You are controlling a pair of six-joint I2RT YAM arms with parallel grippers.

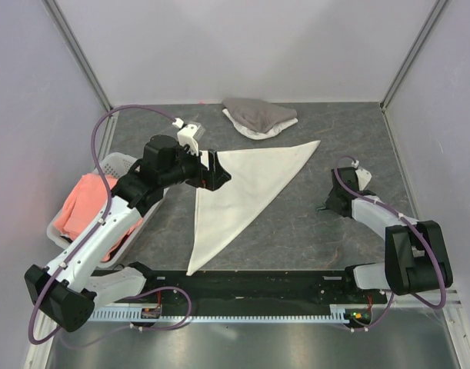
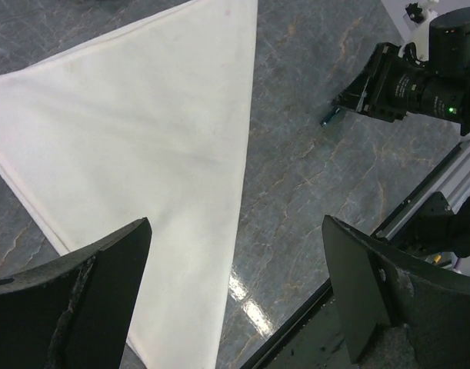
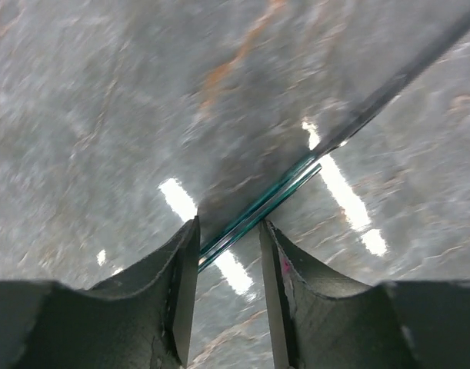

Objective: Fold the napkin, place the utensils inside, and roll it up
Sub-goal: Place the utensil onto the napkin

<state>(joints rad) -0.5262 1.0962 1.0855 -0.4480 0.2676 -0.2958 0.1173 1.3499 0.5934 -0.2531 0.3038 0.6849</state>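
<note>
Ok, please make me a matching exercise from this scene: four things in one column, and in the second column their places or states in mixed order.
Things
1. napkin
2. utensils
3. pink cloth
4. grey-and-white cloth heap

Places or states
A. in the white basket on the left
B. at the far edge of the table
C. folded into a triangle, lying flat in the middle
D. between the fingers of the right claw

Pairs: 1-C, 2-D, 3-A, 4-B
</note>
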